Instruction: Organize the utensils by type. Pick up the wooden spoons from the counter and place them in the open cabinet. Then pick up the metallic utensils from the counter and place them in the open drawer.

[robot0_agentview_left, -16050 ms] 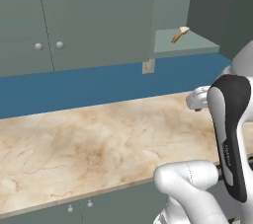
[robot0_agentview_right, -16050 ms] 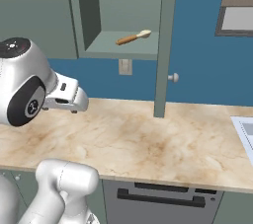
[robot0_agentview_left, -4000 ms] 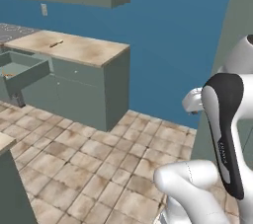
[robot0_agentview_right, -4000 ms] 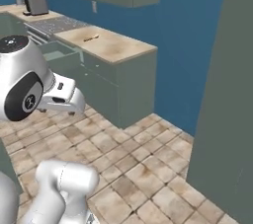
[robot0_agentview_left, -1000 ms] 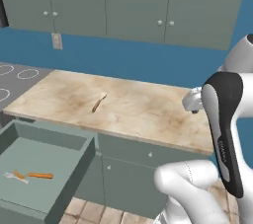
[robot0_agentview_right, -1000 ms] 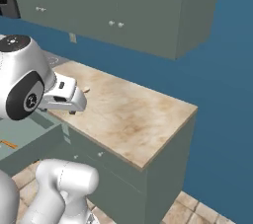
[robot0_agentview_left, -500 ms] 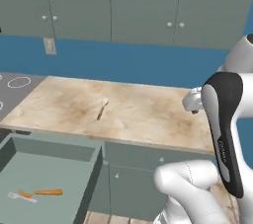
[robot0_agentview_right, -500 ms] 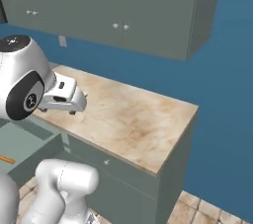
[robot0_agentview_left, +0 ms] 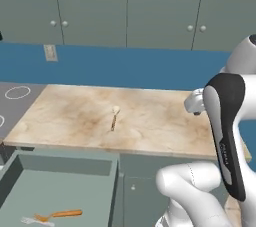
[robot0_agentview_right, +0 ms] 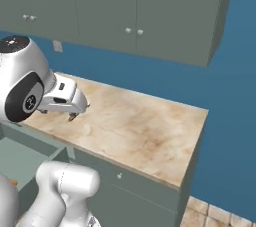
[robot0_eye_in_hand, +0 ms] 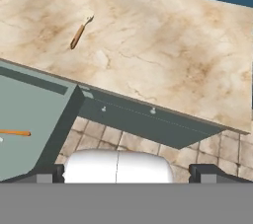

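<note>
Fingers (robot0_eye_in_hand: 210, 171) stand wide apart at the bottom of the hand view, with nothing between them. They hang out in front of the counter (robot0_agentview_left: 165, 121), above the tiled floor (robot0_eye_in_hand: 126, 144), looking down and forward at the counter's front edge.

Spoon (robot0_agentview_left: 114, 118): one, with a pale cream bowl and an orange-brown handle. It lies flat on the counter, left of the slab's middle and about midway between the front edge and the wall. Seen from the left base view, the bowl points toward the wall and the handle toward the front edge. In the hand view it sits at upper left (robot0_eye_in_hand: 80, 31), well apart from the fingers.

Drawer (robot0_agentview_left: 65, 171): pulled open below the left part of the counter, wide and shallow, grey-green. An orange-handled utensil (robot0_agentview_left: 56, 214) with a separate pale one beside it lies on its floor near the front, handle to the right. Head shape is too small to tell.

Upper cabinets (robot0_agentview_left: 165, 6): grey-green doors shut, small round knobs in pairs.

Wall below them is blue, with a pale outlet plate (robot0_agentview_left: 49, 52) at left.

Grey stovetop (robot0_agentview_left: 15, 103) with a ring mark adjoins the counter's left end.
</note>
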You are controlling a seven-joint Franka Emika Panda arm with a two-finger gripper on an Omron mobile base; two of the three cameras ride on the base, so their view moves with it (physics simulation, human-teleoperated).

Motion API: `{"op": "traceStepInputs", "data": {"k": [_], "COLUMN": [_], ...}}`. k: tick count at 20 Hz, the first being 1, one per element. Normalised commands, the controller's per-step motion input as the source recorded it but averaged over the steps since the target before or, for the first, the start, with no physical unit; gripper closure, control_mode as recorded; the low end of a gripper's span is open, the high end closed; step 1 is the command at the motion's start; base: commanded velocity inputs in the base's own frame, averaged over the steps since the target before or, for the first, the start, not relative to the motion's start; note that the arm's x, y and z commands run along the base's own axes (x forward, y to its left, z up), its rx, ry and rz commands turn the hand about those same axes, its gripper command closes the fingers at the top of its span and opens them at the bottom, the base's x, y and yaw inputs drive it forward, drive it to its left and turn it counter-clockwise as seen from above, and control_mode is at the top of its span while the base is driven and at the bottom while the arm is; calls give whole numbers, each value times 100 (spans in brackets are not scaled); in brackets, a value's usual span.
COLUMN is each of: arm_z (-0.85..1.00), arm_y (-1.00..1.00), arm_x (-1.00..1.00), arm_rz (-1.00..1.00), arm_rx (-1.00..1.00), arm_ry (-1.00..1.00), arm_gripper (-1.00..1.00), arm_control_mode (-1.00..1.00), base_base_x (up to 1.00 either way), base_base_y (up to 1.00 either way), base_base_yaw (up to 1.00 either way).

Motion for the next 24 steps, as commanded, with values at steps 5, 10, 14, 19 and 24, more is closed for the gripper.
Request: {"op": "traceStepInputs", "data": {"k": [5,10,14,19,24], "arm_z": [0,0,0,0,0], "arm_y": [0,0,0,0,0], "arm_x": [0,0,0,0,0], "arm_rz": [0,0,0,0,0], "arm_rx": [0,0,0,0,0], "arm_ry": [0,0,0,0,0], "arm_gripper": [-100,-100,-100,-100,-100], "arm_control_mode": [100,100,100,100,100], "base_base_x": [44,28,14,0,0], "base_base_y": [20,5,11,0,5], "base_base_yaw": [-22,-17,-10,0,0]}}
